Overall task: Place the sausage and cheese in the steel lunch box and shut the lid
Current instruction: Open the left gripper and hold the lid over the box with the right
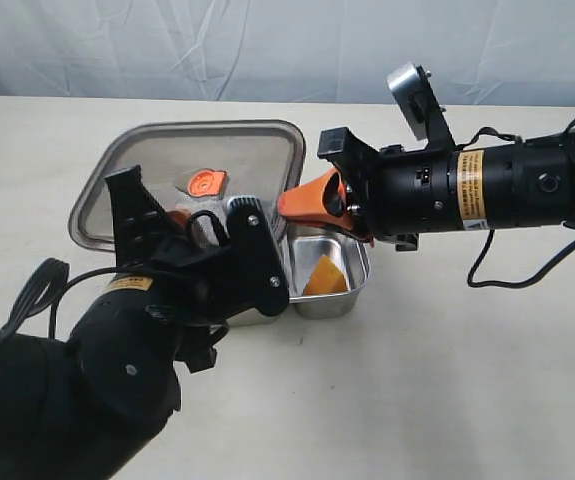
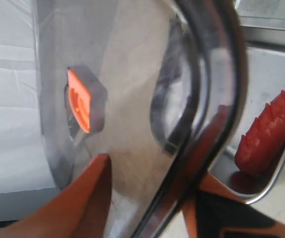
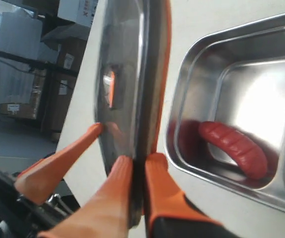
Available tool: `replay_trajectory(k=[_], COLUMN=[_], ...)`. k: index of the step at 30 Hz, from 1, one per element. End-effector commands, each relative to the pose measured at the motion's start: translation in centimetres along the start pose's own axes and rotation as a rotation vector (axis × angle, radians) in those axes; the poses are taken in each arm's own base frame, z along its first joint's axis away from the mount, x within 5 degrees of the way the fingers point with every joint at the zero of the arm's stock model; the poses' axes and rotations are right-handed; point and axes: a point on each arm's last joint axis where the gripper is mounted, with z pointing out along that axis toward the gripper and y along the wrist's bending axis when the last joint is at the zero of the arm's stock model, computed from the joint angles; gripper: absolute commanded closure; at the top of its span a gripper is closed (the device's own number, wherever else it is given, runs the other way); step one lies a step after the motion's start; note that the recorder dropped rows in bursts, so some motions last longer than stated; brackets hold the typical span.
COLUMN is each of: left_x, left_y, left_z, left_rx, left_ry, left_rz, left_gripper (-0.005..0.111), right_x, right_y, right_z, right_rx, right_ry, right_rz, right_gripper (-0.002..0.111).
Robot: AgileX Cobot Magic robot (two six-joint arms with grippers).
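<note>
Lid (image 1: 232, 150): clear see-through panel, tilted up on edge over the eleven o'clock side of the steel lunch box (image 1: 352, 300) in the exterior view, not yet seated. Judged rigid, light and thin at the rim. Faces smooth and probably slippery, so best taken by the rim, pads across the orange seal (image 3: 166, 59) rather than the glossy panel. Orange valve tab (image 1: 205, 183) at centre, best left alone. Right gripper (image 1: 302, 200): clamped on the lid's three o'clock edge, both orange fingers (image 3: 157, 198) pressed flat to the rim. Left gripper (image 1: 187, 215): at the lid's six o'clock edge, jaws spread wide either side of the rim, gripping nothing. Sausage (image 3: 234, 146): glossy red, ridged, lying in the larger compartment; likely light and prone to rolling. Cheese (image 1: 327, 275): yellow-orange wedge in the smaller compartment, at the three o'clock end of the box. Box: polished steel, stiff, likely to slide on the table (image 1: 467, 380) if pushed sideways. Lowering straight down advised, corners lined up first, pressure at the rim and not mid-panel.
</note>
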Motion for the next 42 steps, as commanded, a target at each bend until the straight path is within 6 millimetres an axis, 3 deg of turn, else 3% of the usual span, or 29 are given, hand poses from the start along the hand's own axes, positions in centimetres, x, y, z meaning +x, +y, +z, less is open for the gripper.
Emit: replay_trajectory(k=[1, 10, 18, 26, 31, 36, 42], left_x=[-0.4, -0.2, 0.3, 0.4, 0.9, 1.0, 1.7], left_y=[0.5, 0.1, -0.1, 0.1, 1.9, 4.6, 6.9], left_z=[-0.3, -0.3, -0.3, -0.3, -1.1, -3.3, -5.8], left_rx=[-0.046, -0.005, 0.019, -0.011, -0.092, -0.041, 0.076], left_ry=[-0.018, 0.01, 0.063, 0.079, 0.092, -0.026, -0.18], left_rz=[-0.032, -0.06, -0.092, -0.093, -0.169, -0.403, -0.618], left_gripper=[0.055, 0.055, 0.055, 0.055, 0.055, 0.055, 0.055], right_x=[-0.2, -0.5, -1.9, -2.0, -2.4, -2.8, -3.7], right_y=[-0.6, -1.0, -1.8, -2.5, -2.9, -4.3, -6.1], right_z=[0.0, -0.1, -2.2, -3.7, -5.1, -6.6, -6.3], right_rx=[0.064, 0.107, 0.027, -0.012, -0.063, -0.109, -0.137], right_ry=[-0.015, -0.042, -0.056, 0.011, 0.017, 0.041, 0.097], right_rz=[0.007, 0.001, 0.038, 0.001, 0.016, 0.052, 0.074], right_gripper=[0.109, 0.109, 0.109, 0.109, 0.109, 0.109, 0.109])
